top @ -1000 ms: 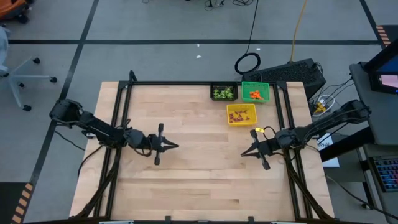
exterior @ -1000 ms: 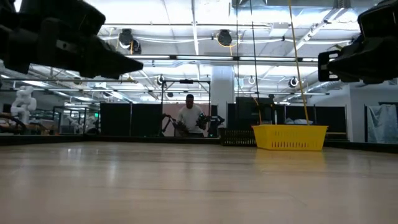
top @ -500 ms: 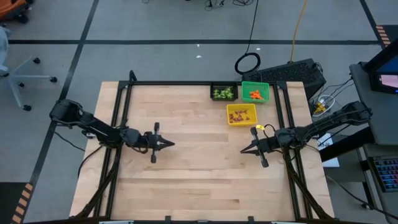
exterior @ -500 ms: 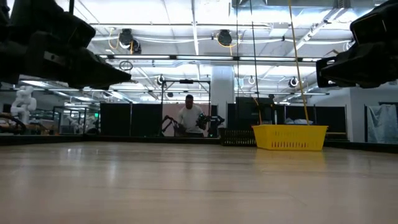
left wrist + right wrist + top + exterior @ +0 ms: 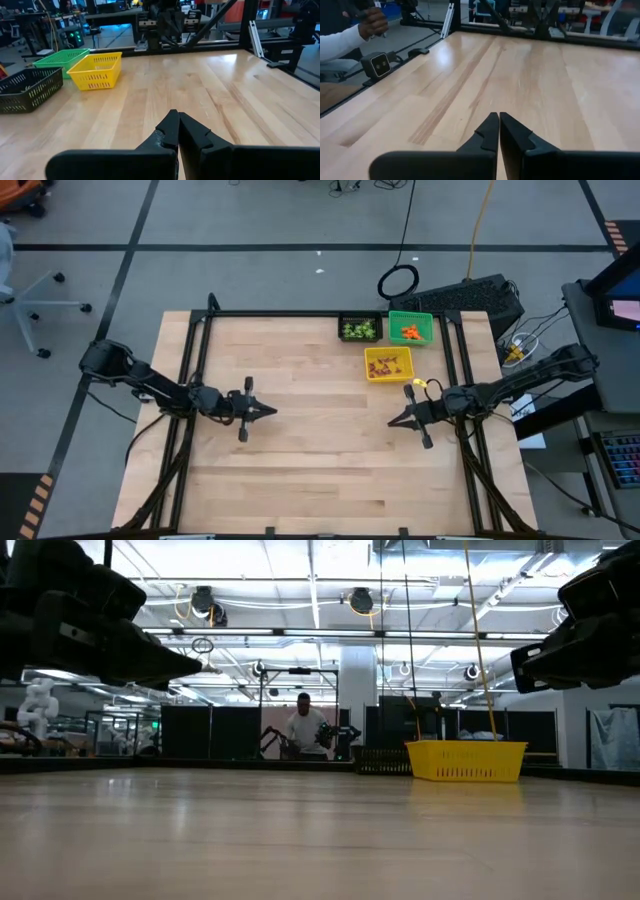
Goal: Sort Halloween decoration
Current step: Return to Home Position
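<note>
Many trinkets apart from right pincer

Left tool and right tool hover pinched together, facing inward

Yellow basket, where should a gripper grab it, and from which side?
Probably best: on the yellow basket, pinch the top rim of the wall facing the middle of the table, coming from above, one finger inside, one outside. It stands upright, open-topped, with thin mesh walls, and the black basket and green basket stand close on its far side.
</note>
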Available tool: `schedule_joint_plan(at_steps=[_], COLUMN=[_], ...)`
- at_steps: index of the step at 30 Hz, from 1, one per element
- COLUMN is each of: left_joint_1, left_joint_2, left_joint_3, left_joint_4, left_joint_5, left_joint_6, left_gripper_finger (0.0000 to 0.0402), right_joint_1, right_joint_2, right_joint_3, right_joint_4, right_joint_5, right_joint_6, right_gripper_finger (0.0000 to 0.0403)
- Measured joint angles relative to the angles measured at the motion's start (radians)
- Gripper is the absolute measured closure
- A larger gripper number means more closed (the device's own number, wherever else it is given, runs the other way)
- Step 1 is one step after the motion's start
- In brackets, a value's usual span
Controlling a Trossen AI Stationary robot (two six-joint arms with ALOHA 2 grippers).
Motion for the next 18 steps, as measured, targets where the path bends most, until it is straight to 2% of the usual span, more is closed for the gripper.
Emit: schedule_joint_plan(at_steps=[5, 9, 18], left_joint_1=[0.000, 0.000, 0.000], left_joint_2=[-0.002, -0.014, -0.032], left_joint_3=[0.000, -0.001, -0.001], left_joint_4=[0.000, 0.000, -0.013], left_joint_5=[0.004, 0.009, 0.031], left_joint_6=[-0.006, -0.008, -0.010], left_gripper_finger=[0.0393, 0.0393, 0.0393], right_joint_1=[-0.001, 0.000, -0.025], right_joint_2=[-0.051, -0.112, -0.347], right_joint_3=[0.000, 0.000, 0.000], right_joint_4=[-0.028, -0.089, -0.258], right_joint_5=[-0.051, -0.052, -0.048], right_joint_6=[0.020, -0.014, -0.083], right_gripper_finger=[0.0403, 0.0403, 0.0403])
